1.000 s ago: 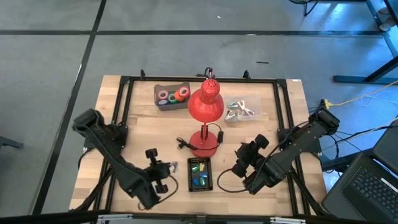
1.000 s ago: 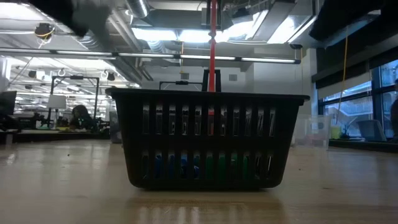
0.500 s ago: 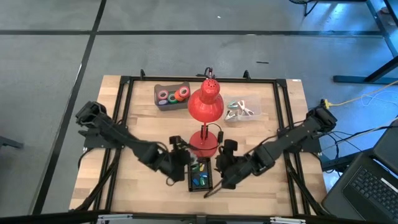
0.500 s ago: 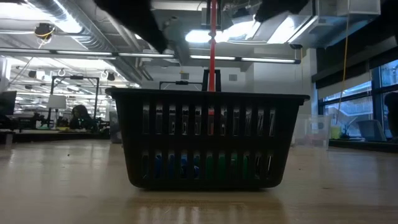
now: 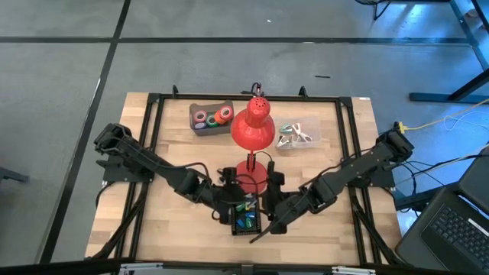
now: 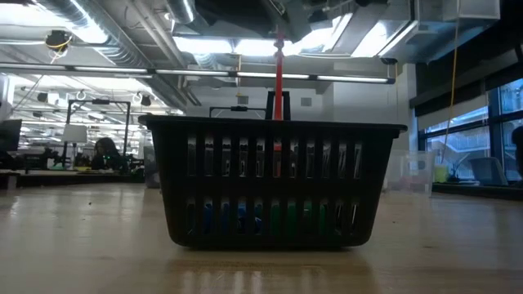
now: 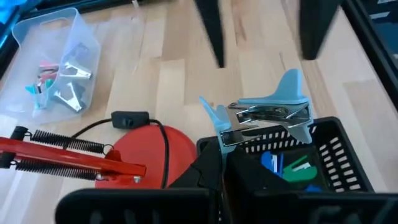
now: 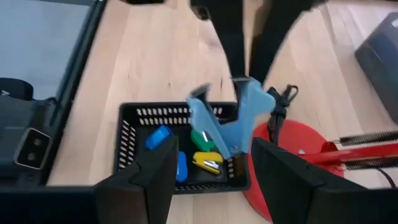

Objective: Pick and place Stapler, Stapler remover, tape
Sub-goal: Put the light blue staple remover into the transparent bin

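High view: both dark arms meet over a small black basket [image 5: 246, 218] in front of the red lamp [image 5: 253, 130]. The left gripper [image 5: 231, 200] is clamped on a light blue staple remover [image 7: 267, 115], held well above the basket rim. The right gripper [image 5: 269, 208], fingers spread wide, hovers beside it. Tape rolls [image 5: 212, 117] sit in a grey tray well beyond.

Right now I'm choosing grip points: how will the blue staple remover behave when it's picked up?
The staple remover, pinched by the left gripper above the basket, looks small, so probably light. Its smooth plastic wings may slip or let it swivel. The hinged metal claws would likely close if squeezed across.
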Robot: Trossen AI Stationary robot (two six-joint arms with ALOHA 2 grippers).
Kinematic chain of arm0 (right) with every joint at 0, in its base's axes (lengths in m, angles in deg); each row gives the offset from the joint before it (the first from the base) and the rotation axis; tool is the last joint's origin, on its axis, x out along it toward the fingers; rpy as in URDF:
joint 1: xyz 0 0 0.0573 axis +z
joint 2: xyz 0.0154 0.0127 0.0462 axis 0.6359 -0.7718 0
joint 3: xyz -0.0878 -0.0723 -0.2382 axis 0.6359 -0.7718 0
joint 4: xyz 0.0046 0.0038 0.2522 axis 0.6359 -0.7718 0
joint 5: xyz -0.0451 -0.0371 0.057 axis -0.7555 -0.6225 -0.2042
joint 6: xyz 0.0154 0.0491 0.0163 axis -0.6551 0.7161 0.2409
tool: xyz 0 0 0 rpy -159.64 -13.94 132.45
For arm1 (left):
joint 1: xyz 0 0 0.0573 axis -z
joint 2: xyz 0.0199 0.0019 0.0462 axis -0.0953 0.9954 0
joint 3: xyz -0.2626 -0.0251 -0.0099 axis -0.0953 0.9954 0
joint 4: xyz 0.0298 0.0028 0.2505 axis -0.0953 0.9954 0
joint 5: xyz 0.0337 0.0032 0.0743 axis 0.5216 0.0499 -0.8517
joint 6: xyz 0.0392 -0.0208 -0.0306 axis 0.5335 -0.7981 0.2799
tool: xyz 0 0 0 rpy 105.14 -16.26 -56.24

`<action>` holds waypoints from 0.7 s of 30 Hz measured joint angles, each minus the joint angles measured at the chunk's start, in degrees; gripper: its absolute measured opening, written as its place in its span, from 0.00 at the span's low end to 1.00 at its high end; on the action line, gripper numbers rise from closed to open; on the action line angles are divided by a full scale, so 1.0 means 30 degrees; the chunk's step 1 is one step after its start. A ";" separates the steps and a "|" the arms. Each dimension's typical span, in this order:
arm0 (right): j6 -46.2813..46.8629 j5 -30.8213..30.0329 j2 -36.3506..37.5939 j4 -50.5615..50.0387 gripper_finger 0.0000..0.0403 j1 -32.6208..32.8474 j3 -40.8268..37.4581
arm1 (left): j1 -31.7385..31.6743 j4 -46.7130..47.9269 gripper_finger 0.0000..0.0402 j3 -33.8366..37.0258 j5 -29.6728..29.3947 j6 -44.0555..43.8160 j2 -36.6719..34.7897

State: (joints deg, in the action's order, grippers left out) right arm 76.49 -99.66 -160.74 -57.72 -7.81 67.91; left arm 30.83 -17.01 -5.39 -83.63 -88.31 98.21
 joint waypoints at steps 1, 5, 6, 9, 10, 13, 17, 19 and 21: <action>-0.0006 0.0003 0.0000 0.0142 0.51 0.0010 0.0006 | -0.0016 0.0014 0.01 0.0000 -0.0004 0.0005 0.0000; 0.0001 0.0003 0.0000 0.0310 0.51 -0.0004 0.0006 | -0.0142 -0.0033 0.01 0.0000 -0.0014 0.0002 0.0000; -0.0004 -0.0004 0.0000 0.0368 0.51 -0.0004 0.0006 | -0.0203 -0.0053 0.01 0.0000 -0.0031 0.0002 0.0000; -0.0006 0.0003 0.0000 0.0671 0.51 -0.0004 0.0012 | -0.0388 -0.0351 0.01 0.0000 -0.0064 -0.0002 0.0000; -0.0006 0.0003 0.0000 0.0713 0.51 -0.0004 0.0013 | -0.0441 -0.0565 0.01 0.0000 -0.0056 -0.0002 0.0000; -0.0006 0.0003 0.0000 0.0777 0.51 -0.0004 0.0013 | -0.0614 -0.1218 0.01 0.0000 -0.0013 -0.0002 0.0000; -0.0006 -0.0004 0.0000 0.0771 0.47 -0.0004 0.0020 | -0.0639 -0.1350 0.01 0.0000 -0.0005 0.0260 0.0007; -0.0006 0.0000 0.0000 0.0767 0.41 -0.0004 0.0020 | -0.0639 -0.1379 0.01 0.0000 -0.0005 0.0260 0.0007; -0.0006 0.0001 0.0000 0.0764 0.33 -0.0004 0.0020 | -0.0637 -0.1352 0.01 0.0000 0.0004 0.0282 0.0007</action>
State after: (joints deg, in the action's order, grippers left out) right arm 76.47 -99.66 -160.74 -55.43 -7.83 67.97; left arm 28.92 -21.06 -5.39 -83.61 -87.46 98.23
